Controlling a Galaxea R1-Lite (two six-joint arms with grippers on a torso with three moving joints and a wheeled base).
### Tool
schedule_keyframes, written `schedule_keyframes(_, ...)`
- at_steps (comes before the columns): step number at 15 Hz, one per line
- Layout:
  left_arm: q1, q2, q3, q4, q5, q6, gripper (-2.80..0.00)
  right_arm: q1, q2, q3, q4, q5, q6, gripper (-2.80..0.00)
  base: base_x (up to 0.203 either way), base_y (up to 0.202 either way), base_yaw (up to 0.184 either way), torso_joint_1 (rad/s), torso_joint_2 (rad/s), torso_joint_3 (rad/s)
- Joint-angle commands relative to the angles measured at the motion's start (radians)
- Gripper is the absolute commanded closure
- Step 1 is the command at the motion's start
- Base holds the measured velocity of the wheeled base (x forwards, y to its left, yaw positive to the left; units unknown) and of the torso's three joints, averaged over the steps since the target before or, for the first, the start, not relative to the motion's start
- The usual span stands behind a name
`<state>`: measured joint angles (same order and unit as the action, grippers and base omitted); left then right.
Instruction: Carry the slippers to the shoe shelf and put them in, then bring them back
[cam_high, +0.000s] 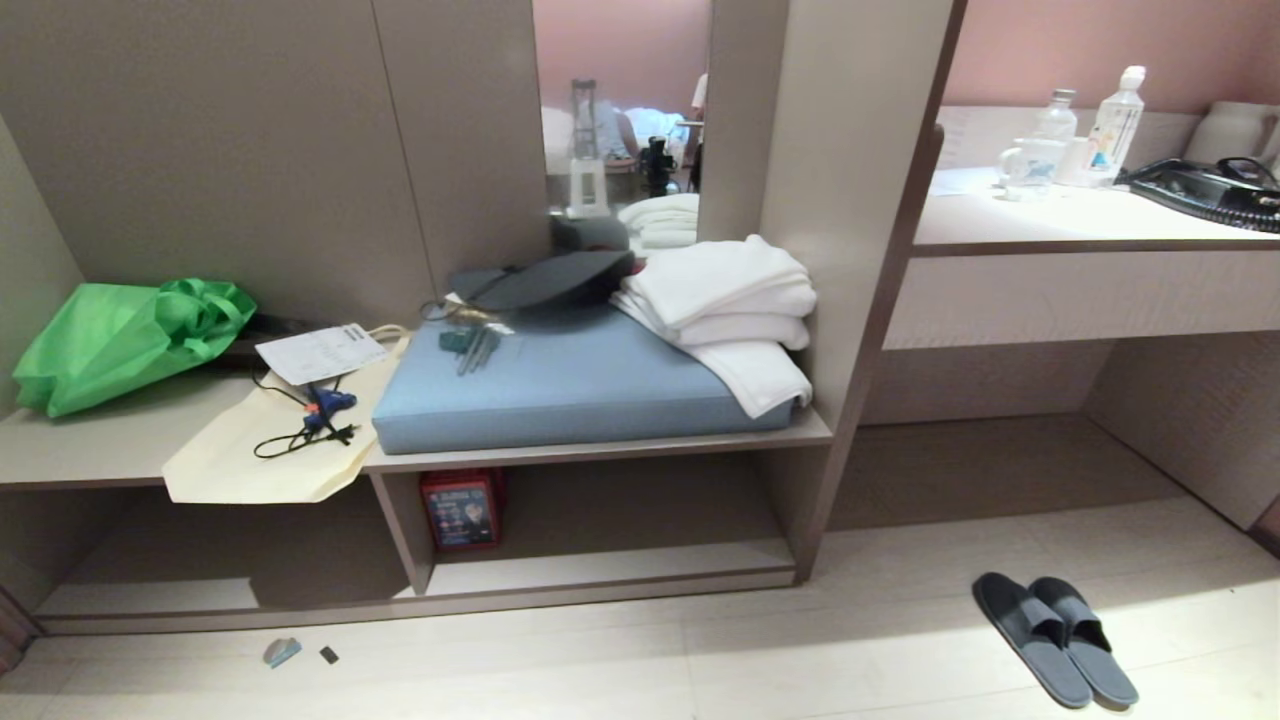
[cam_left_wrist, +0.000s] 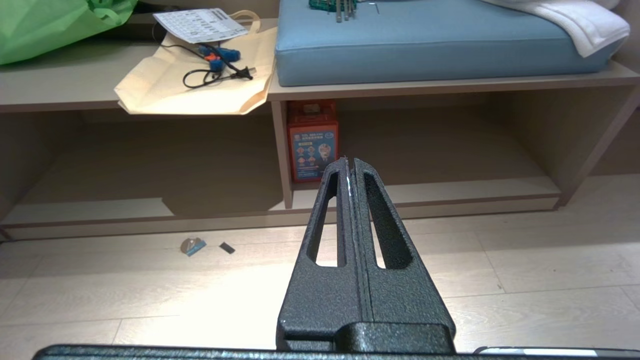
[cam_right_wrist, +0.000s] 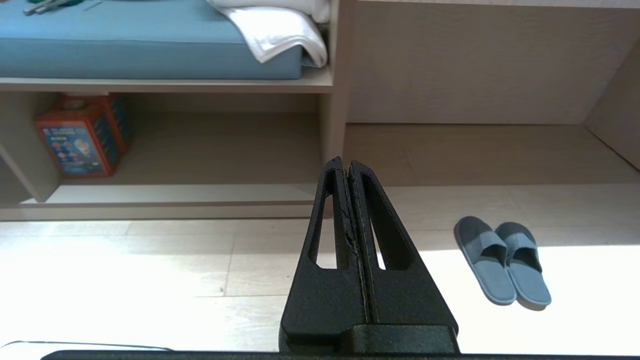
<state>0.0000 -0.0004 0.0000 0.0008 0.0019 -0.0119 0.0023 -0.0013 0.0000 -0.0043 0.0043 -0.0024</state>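
Slippers (cam_high: 1056, 640) lie together on the floor (cam_high: 800, 650) — well right of the shelf (cam_high: 600, 575). Left end effector (cam_left_wrist: 350, 161) clenched, empty; right end effector (cam_right_wrist: 346, 160) likewise.

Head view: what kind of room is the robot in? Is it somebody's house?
Probably a hotel room. There are folded white towels on a blue cushion, thin slippers on the floor, and a desk with a telephone and water bottles.

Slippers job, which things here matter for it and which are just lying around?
For the job: slippers, side by side on the floor; shoe shelf; shut left gripper; shut right gripper.
Lying about: green bag, towels, blue cushion, red box.
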Motion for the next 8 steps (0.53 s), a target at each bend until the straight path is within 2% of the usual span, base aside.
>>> schedule_keyframes(1, 0.002, 0.0, 0.0, 0.0, 0.001, 0.0, 0.0, 0.001, 0.0, 0.0, 0.0, 0.0, -0.001, 0.0, 0.0, 0.081, -0.002, 0.006, 0.0, 0.002)
schedule_keyframes(8, 0.002, 0.0, 0.0, -0.001, 0.0, 0.001, 0.0, 0.001, 0.0, 0.0, 0.0, 0.0, -0.001, 0.0, 0.0, 0.0, 0.0, 0.0, 0.0, 0.0)
